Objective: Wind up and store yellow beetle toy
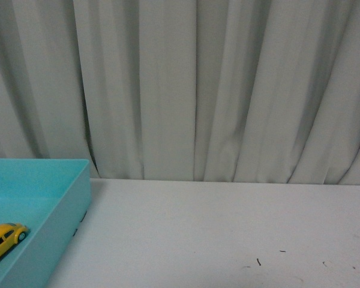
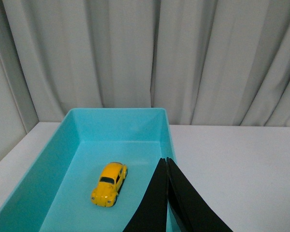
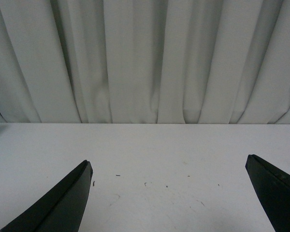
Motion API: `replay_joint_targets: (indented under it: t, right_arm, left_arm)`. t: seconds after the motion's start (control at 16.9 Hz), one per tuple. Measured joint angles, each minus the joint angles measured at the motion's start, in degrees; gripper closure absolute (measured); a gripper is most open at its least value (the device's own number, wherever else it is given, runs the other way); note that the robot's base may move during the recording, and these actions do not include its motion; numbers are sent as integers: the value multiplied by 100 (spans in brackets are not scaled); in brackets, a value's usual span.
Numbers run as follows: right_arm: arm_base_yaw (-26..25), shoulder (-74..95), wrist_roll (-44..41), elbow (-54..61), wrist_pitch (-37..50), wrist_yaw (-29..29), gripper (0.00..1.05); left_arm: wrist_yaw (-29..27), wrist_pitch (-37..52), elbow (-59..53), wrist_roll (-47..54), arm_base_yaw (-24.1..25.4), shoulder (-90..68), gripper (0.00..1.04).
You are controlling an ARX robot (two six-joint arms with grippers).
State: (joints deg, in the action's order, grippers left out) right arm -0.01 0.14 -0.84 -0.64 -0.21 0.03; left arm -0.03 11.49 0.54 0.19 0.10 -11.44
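Now one yellow beetle toy (image 2: 109, 183) lies in one bin (image 2: 117, 116); left gripper (image 2: 167, 162) closed empty, right gripper (image 3: 169, 166) wide apart.

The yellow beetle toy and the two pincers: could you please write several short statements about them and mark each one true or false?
1. The yellow beetle toy sits on its wheels inside the turquoise bin. True.
2. The left pincer is shut on the toy. False: its fingers are closed together with nothing between them, apart from the toy.
3. The right pincer is open over bare white table. True.
4. The toy lies on its roof. False: it is upright.
5. In the front view, the bin is on the right side of the table. False: it is at the left edge.
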Motion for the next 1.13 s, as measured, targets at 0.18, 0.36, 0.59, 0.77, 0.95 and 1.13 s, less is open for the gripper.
replay_joint_targets:
  t: [0.18,0.36,0.59,0.77,0.95,1.13]
  right_arm:
    - [0,2,0,0,2,-2,7]
    - [0,0,2,0,0,0,7]
    - [0,0,2,0,2,0,7]
    - [0,0,0,2,2,0,7]
    - [0,0,2,0,0,0,7]
    - [0,2,2,0,0,0,7]
  left_arm:
    - [-2,-1191,2,0,-2,1113,103]
    - [0,-1169,2,-9,-2,1119,91]
    - [0,-1169,2,-9,-2,1119,42]
    - [0,-1169,2,-9,-2,1119,7]
    - [0,-1169,2,-7,-2,1119,7]
    - [0,-1169,2,-7,-2,1119,7]
